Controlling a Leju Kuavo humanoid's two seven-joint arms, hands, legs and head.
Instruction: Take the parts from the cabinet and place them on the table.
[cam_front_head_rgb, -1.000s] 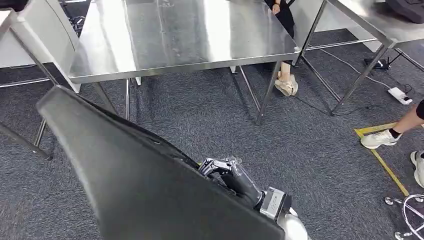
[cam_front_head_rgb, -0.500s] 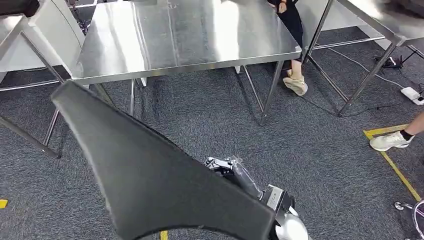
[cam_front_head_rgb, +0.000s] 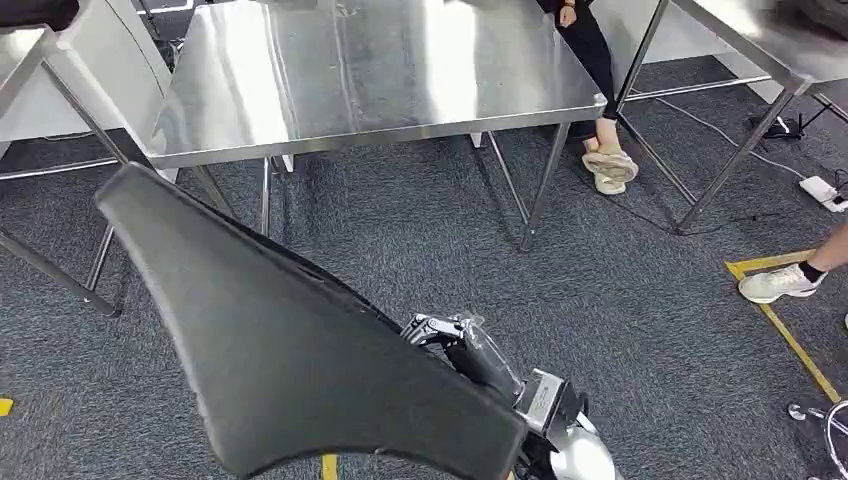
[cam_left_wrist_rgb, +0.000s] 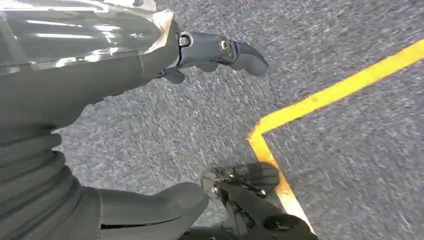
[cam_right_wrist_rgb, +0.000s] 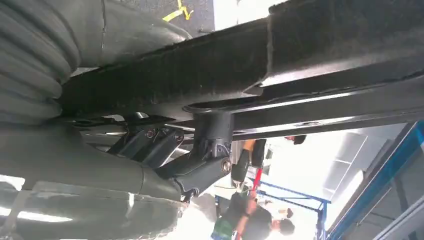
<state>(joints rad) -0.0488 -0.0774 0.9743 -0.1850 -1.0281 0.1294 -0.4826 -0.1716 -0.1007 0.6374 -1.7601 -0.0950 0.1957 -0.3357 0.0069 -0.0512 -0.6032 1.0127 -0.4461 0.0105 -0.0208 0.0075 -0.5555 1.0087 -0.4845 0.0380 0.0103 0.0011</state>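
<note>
My right robot hand (cam_front_head_rgb: 447, 332) grips the big black part (cam_front_head_rgb: 290, 350), a long, flat, matte panel with a rounded end. In the right wrist view my dark fingers (cam_right_wrist_rgb: 200, 172) curl up against the part's underside (cam_right_wrist_rgb: 300, 55), pressing on its black rails. In the head view the part runs across the near left of the scene, its rounded tip pointing far and left, and it hides most of the floor under it.

My left robot hand (cam_left_wrist_rgb: 100, 75) hangs over the carpet; its fingers (cam_left_wrist_rgb: 225, 50) are apart and hold nothing, so it is released.

Beyond the part stands the steel surface (cam_front_head_rgb: 370, 70), shiny and bare where I can see it, on thin metal legs. The part is held near of it and apart from it, over the grey carpet (cam_front_head_rgb: 600, 290). To the right stands another steel surface (cam_front_head_rgb: 760, 45). A person's foot in a pale shoe (cam_front_head_rgb: 610, 168) rests just beyond the first surface's right leg, and another person's white shoe (cam_front_head_rgb: 775, 283) sits by the yellow floor tape (cam_front_head_rgb: 790, 335) at the right.
</note>
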